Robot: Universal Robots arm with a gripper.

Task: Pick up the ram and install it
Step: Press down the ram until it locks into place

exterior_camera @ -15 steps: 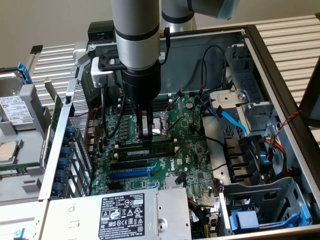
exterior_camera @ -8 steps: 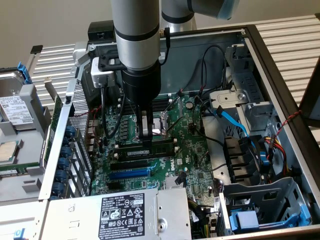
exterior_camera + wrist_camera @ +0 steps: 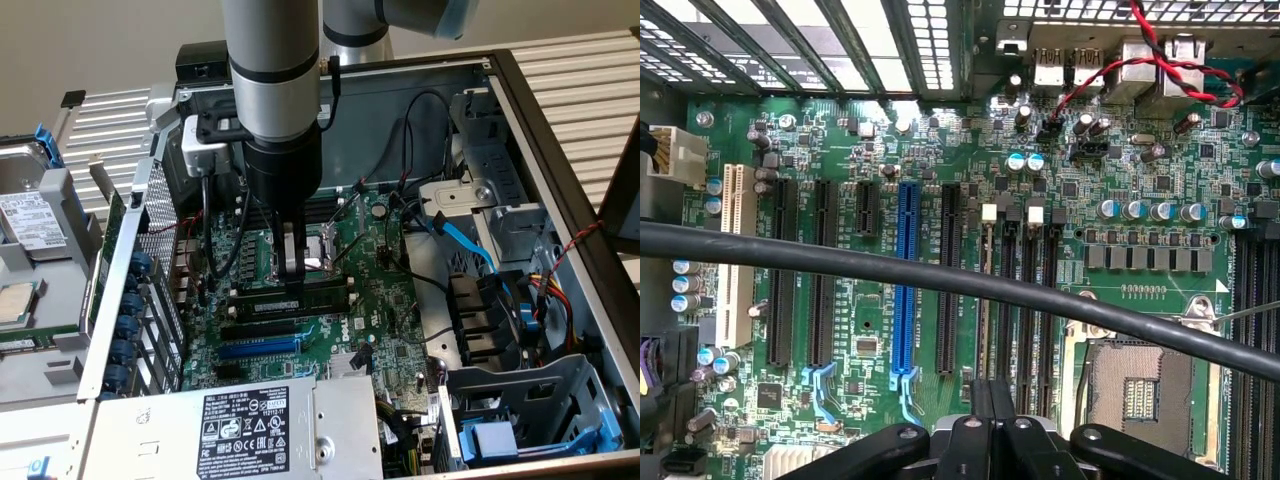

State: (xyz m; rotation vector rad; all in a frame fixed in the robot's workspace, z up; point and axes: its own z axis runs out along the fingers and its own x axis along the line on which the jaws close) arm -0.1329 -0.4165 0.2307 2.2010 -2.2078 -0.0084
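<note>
Jaws (image 3: 293,272) are shut, tips pressed together, with nothing clamped between them. They stand right over the ram (image 3: 315,296), roughly at the middle of its length. I cannot tell whether the tips touch its top edge or stop just above it.

That stick stands on edge in a slot near the middle of the motherboard (image 3: 330,330). It runs lengthwise just beside the processor socket (image 3: 315,250), on the side facing the long black slots (image 3: 262,327) and the blue slot (image 3: 255,348). From how it sits, it looks already placed in its slot, though I cannot tell whether it is fully seated.

I judge the stick to be light, stiff and thin, and easy to harm. It should not flex, but its chips and contact edge would not take scraping or a twist. The safest hold looks like the two flat faces near the top edge, or the short ends. Any push belongs straight down on the top edge.

From the wrist, the jaws (image 3: 990,430) hang over the board (image 3: 870,340), with a black cable (image 3: 940,275) crossing in front. All of this lies inside the open computer case (image 3: 560,150), near its middle.
</note>
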